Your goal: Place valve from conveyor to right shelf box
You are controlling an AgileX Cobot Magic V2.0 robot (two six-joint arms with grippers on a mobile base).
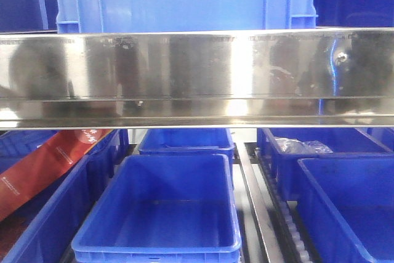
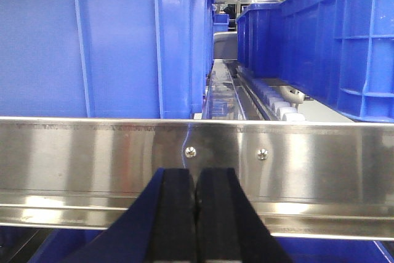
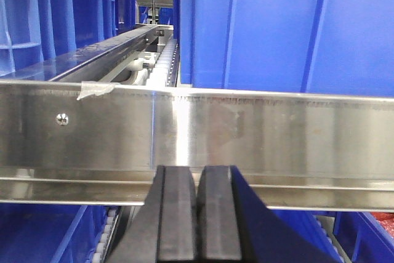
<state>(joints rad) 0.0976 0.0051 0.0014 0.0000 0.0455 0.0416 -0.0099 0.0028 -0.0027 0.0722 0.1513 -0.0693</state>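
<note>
Wrist views: both grippers [image 2: 196, 214] [image 3: 198, 214] apparently closed, facing steel rail [image 2: 308, 170]

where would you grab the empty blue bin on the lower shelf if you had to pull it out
Grip the near rim of the empty blue bin, coming from the front and above. The rolled lip runs along the open top and faces the camera, giving a gripper an edge to close over. Its side walls sit close to neighbouring bins, and the steel shelf rail overhangs the back.

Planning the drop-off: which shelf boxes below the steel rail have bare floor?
Centre blue box below the steel rail is bare. The front right box looks bare too. Crowded: back right box holds clear bags; red packaging fills the left.
</note>
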